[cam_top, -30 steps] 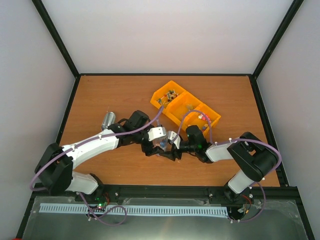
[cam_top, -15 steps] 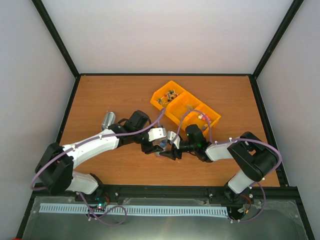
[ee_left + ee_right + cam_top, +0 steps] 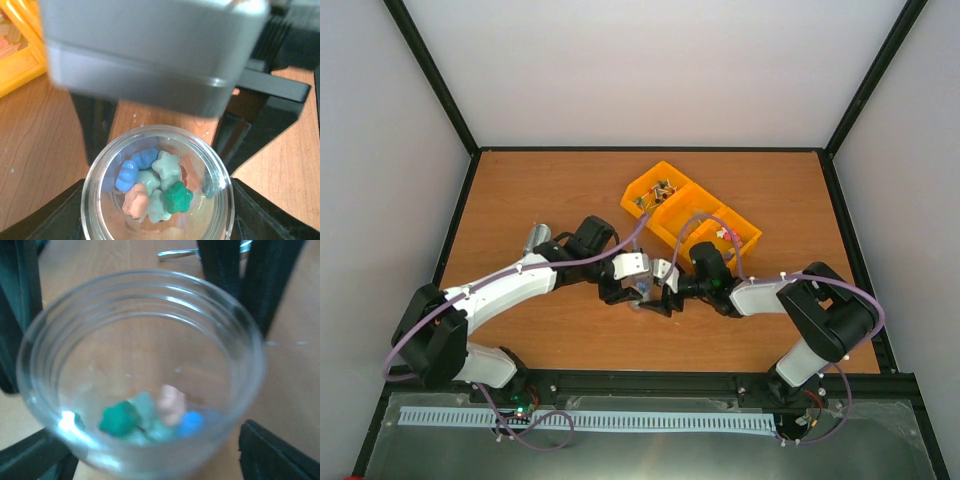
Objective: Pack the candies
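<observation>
The candies (image 3: 150, 187) are small moulded pieces, star-shaped and ribbed, in blue, pale green, dark green and peach. They lie heaped at the bottom of a clear glass jar (image 3: 225, 185). The jar is between the fingers of the left gripper (image 3: 156, 205), which is partly open and clamps the wall on both sides. The right gripper (image 3: 150, 447) straddles the same jar; whether it grips cannot be determined.

Small pastel star-shaped candies (image 3: 152, 187) are held in a clear round glass jar (image 3: 90, 200), which is held above the brown wooden table (image 3: 540, 190). A three-compartment orange plastic bin (image 3: 658, 226) is placed behind it, to the right.
</observation>
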`<state>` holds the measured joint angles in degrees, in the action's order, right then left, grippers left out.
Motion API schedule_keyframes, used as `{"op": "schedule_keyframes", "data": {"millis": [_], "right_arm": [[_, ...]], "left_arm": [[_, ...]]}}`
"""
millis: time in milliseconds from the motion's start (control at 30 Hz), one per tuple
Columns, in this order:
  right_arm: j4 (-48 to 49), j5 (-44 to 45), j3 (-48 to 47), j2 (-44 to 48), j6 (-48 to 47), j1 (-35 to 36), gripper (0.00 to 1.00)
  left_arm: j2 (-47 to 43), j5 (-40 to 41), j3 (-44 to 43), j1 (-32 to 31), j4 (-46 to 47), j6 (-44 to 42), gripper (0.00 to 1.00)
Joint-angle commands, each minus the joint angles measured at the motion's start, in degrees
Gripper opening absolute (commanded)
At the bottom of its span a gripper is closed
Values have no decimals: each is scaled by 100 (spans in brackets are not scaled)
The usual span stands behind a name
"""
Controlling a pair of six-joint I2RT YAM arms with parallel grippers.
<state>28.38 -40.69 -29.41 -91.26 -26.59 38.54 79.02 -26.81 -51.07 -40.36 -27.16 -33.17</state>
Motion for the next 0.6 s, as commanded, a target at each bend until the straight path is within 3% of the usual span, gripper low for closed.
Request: {"op": "schedule_keyframes", "data": {"millis": [0,133,400,500,567], "right_arm": [[759,555,-16,82,340,-193,89],[852,507,107,142,671,-181,92],[1451,959,189,-193,905,241,89],[1542,966,114,-296,954,285,82],[1552,904,113,-306,856,285,72]], "left_arm": [[153,252,-68,252,-435,452,51],[88,693,27,338,-14,1045,49],[152,621,140,339,329,1579,48],[74,390,165,336,286,1409,49],[80,279,133,336,117,1084,49]]}}
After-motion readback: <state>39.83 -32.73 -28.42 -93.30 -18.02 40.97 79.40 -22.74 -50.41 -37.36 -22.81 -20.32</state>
